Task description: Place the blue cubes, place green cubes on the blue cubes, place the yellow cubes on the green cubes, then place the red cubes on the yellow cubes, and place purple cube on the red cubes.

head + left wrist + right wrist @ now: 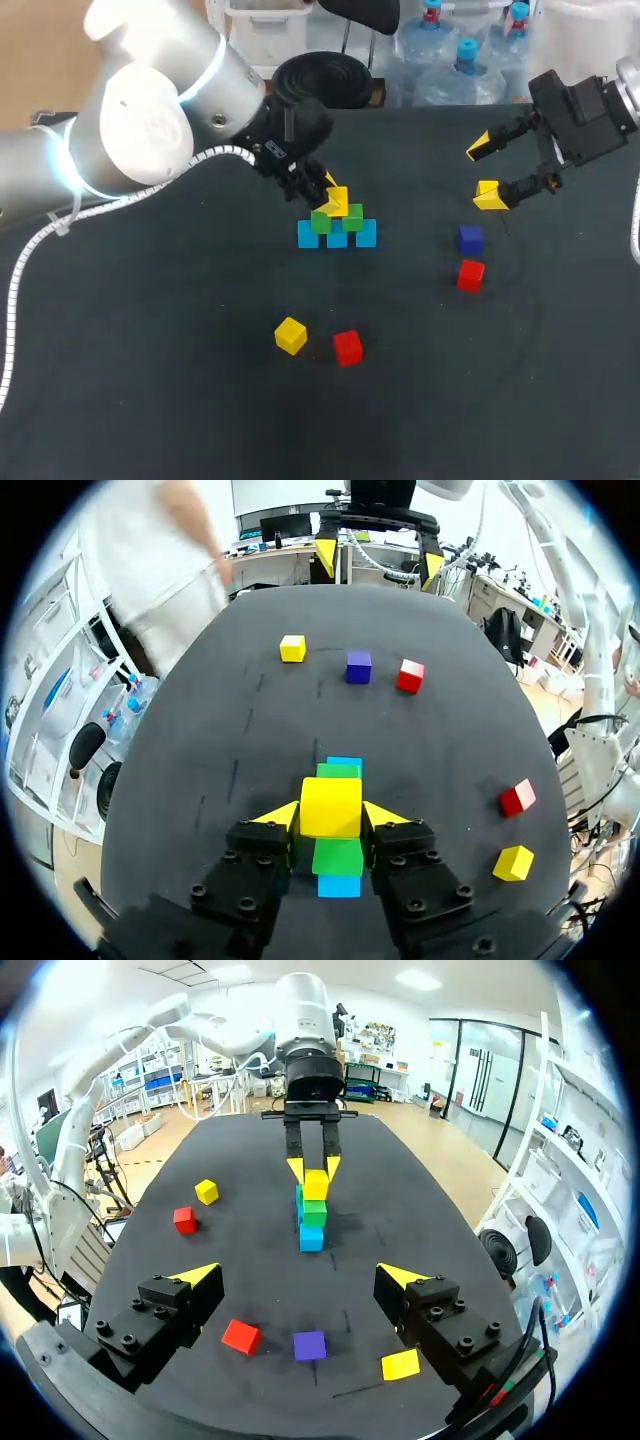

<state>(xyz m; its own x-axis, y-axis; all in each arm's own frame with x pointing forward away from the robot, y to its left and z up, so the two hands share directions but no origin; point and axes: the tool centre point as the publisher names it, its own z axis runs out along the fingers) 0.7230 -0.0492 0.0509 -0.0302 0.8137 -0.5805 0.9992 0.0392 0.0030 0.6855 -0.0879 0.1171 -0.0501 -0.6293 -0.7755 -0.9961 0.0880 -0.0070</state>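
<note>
Our left tool (332, 815) is clenched on a yellow cube (337, 201), with one yellow fingertip pressed to each side of it. It holds the cube directly over the stack near the middle of the tabletop (150, 400), somewhat toward the far edge. We cannot tell whether the cube already rests on the stack or hangs just above it.

In the stack, a row of blue cubes (337, 238) sits on the tabletop and the green cubes (321, 222) sit on top of them. By our judgement the blue and green layers are done and the yellow layer is only starting.

Our right tool (298, 1276) is released and empty, hanging above the tabletop toward the right edge. A second yellow cube (400, 1364) lies just beside it. Closer to the near edge lie the purple cube (470, 238) and then a red cube (470, 274).

A third yellow cube (291, 335) and a second red cube (347, 348) lie side by side between the stack and the near edge. The remaining yellow cubes, both red cubes and the purple cube are all unplaced.
</note>
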